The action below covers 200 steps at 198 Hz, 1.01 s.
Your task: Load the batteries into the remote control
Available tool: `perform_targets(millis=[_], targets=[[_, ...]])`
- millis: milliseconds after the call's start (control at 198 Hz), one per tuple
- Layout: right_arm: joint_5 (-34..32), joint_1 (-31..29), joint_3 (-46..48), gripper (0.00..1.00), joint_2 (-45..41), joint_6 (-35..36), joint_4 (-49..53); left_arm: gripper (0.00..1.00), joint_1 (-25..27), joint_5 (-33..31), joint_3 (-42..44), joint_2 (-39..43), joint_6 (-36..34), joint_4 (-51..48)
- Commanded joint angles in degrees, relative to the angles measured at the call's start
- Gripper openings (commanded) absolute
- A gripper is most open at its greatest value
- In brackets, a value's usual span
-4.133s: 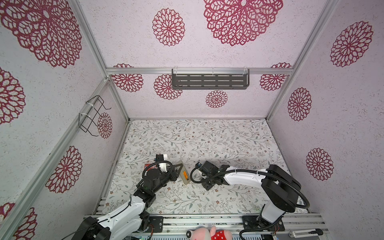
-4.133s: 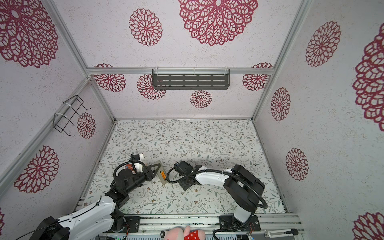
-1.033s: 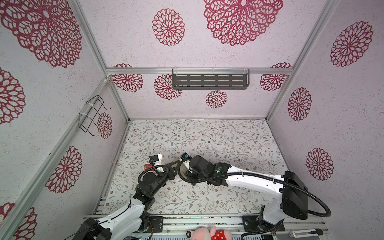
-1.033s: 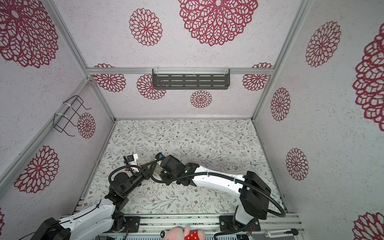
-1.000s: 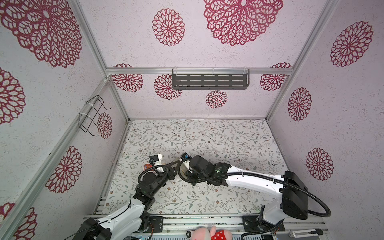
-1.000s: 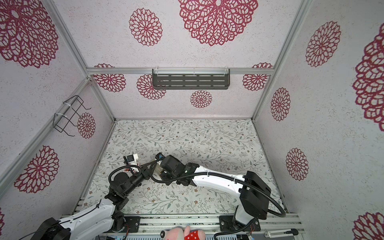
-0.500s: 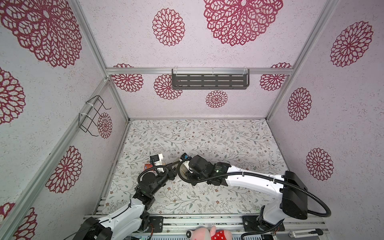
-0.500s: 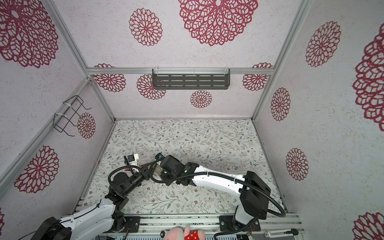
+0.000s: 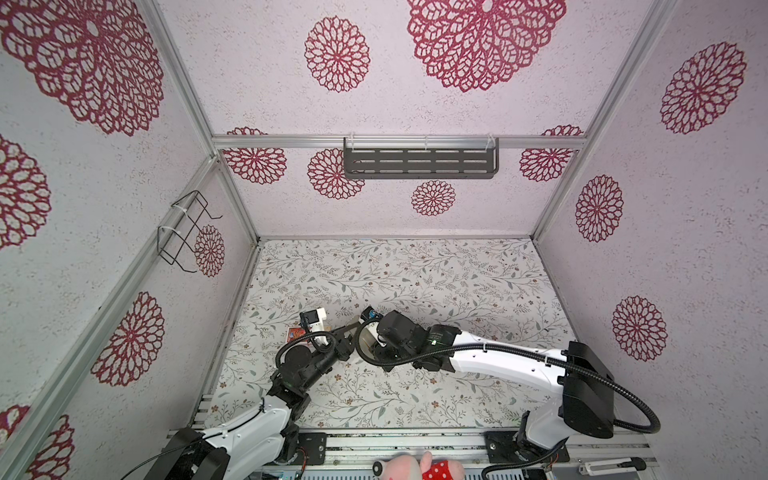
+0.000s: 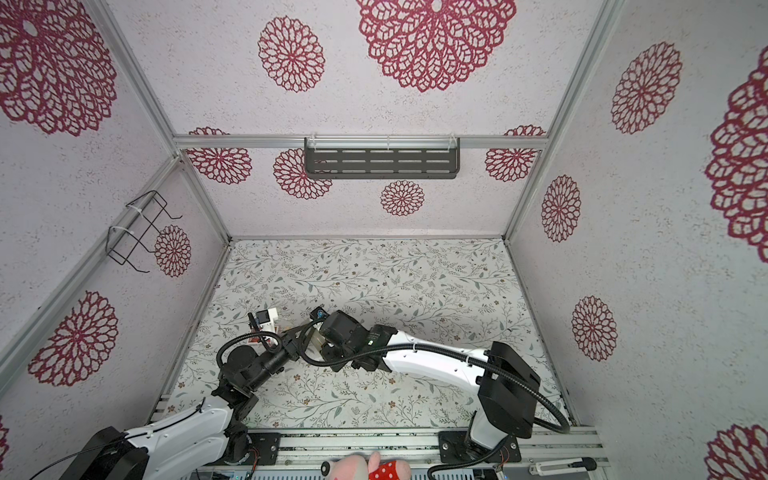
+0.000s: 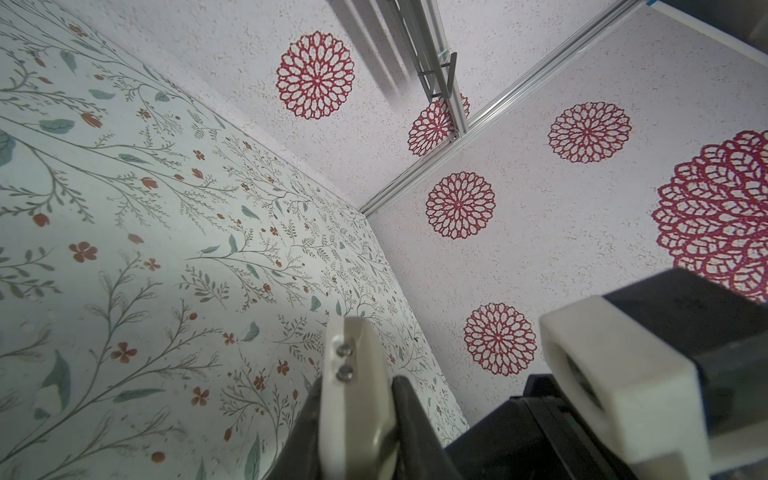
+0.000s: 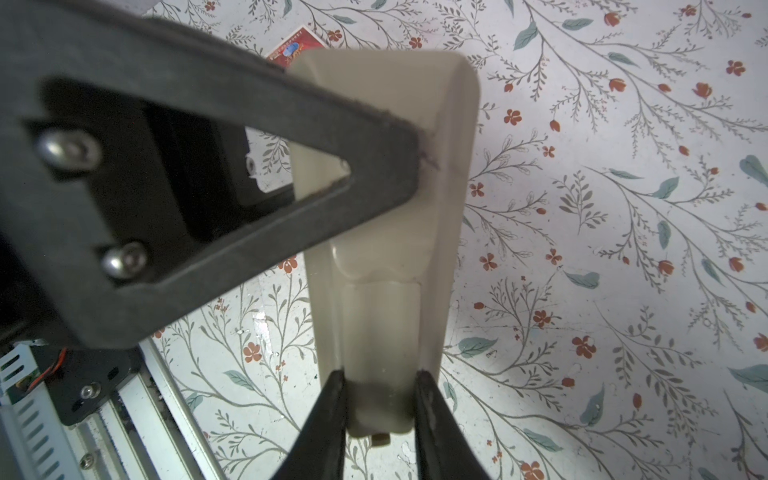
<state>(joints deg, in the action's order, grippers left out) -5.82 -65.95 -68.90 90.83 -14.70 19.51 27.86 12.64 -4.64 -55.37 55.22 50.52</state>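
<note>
Over the floral table [image 12: 623,249], between the two arms, the remote control [image 12: 382,208] hangs with its beige back upward. Your left gripper [image 11: 357,432] is clamped on the half away from the battery cover [image 12: 382,324], and the right gripper [image 12: 380,399] straddles that cover; whether it squeezes, I cannot tell. No batteries are visible. The shell looks light, stiff and smooth, so probably slippery: grip the body firmly and treat the thin cover gently.

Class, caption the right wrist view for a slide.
Right hand and left hand hold the slim beige-grey remote control.
</note>
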Motion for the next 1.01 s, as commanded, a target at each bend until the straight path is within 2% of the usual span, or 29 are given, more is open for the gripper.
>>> perform_targets(millis=[0,273,606,1004], targets=[[-0.51,-0.32,-2.29,0.31,0.01,-0.31,-2.37,0.00,0.61,2.69,-0.10,0.09,0.68,4.50],[-1.25,-0.32,-1.94,0.38,-0.82,-0.32,-2.41,0.00,0.61,2.61,0.04,0.17,0.95,4.26],[-2.64,-0.32,-1.88,0.56,-3.08,-0.15,-1.51,0.00,0.56,2.70,-0.32,-0.08,0.33,2.90],[-3.10,-0.32,1.15,0.60,-6.95,-0.57,-2.59,0.00,0.50,3.96,-0.22,0.31,0.45,3.44]])
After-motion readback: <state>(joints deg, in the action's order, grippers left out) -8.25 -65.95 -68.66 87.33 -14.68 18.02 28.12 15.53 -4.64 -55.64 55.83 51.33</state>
